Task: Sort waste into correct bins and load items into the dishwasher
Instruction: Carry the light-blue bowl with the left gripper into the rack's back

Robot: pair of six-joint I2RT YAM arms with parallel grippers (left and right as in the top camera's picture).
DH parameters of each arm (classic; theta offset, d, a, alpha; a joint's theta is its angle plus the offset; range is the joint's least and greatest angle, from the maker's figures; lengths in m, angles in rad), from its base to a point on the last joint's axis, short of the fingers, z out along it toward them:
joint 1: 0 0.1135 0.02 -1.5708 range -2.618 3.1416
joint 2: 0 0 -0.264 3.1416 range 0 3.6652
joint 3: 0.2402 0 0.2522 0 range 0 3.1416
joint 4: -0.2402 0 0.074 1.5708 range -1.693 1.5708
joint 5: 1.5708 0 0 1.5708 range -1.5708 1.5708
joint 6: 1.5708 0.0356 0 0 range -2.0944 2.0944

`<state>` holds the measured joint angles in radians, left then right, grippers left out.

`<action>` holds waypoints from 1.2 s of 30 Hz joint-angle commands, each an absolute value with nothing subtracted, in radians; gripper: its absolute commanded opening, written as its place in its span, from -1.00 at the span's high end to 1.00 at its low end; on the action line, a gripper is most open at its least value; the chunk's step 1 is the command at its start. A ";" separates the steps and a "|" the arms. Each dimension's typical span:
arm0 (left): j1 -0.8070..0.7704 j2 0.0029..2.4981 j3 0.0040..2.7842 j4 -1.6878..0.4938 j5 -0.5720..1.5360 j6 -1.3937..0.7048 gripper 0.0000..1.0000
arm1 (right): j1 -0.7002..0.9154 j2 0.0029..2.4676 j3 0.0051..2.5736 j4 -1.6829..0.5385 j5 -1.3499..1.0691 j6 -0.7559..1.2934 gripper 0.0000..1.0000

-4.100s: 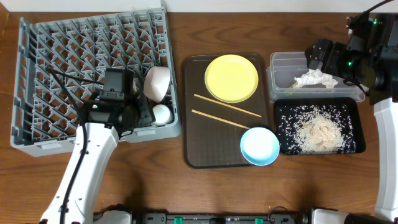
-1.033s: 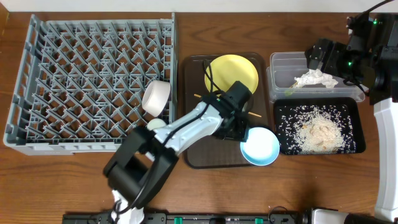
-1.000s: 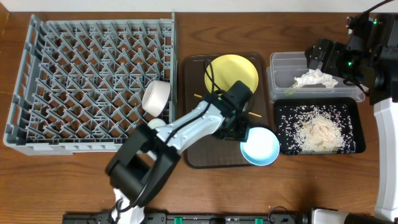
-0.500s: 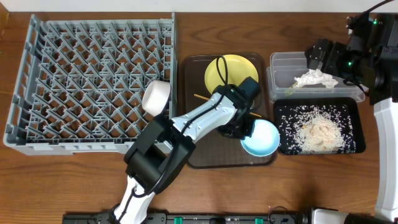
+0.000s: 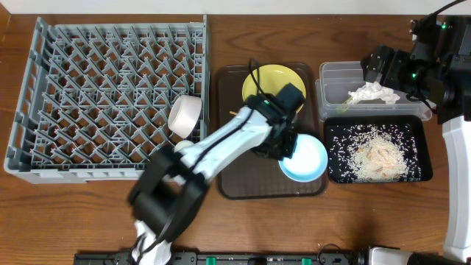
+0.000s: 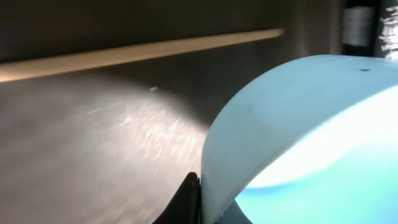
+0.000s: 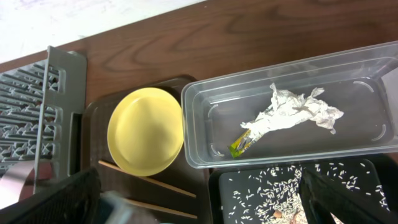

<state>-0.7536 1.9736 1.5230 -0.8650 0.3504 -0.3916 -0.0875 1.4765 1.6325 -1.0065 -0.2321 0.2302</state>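
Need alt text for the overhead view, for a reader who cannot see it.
The left gripper is shut on the rim of a round light blue bowl at the right edge of a dark brown serving tray. A large grey plastic dish rack holding a white bowl lies to the left.

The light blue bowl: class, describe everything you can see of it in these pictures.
The light blue bowl is round, smooth and glossy, paler inside, and looks empty. It is over the brown tray's right edge, beside the black tray. The left claw is shut on its rim. A chopstick lies beyond it, apart.
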 commanded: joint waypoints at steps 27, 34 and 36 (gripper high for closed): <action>-0.382 1.745 1.542 -0.608 -0.773 0.013 0.85 | -0.091 1.479 1.634 -1.007 -0.236 0.239 -0.98; -0.308 1.776 1.541 -0.480 -0.986 0.046 0.85 | -0.091 1.479 1.634 -1.007 -0.236 0.239 -0.98; -0.309 1.799 1.541 -0.429 -1.086 0.110 0.86 | -0.091 1.479 1.634 -1.007 -0.236 0.239 -0.98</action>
<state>-0.3073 1.7565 1.5375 -0.4755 -0.8619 0.0288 -0.0875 1.4765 1.6325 -1.0061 -0.2321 0.2302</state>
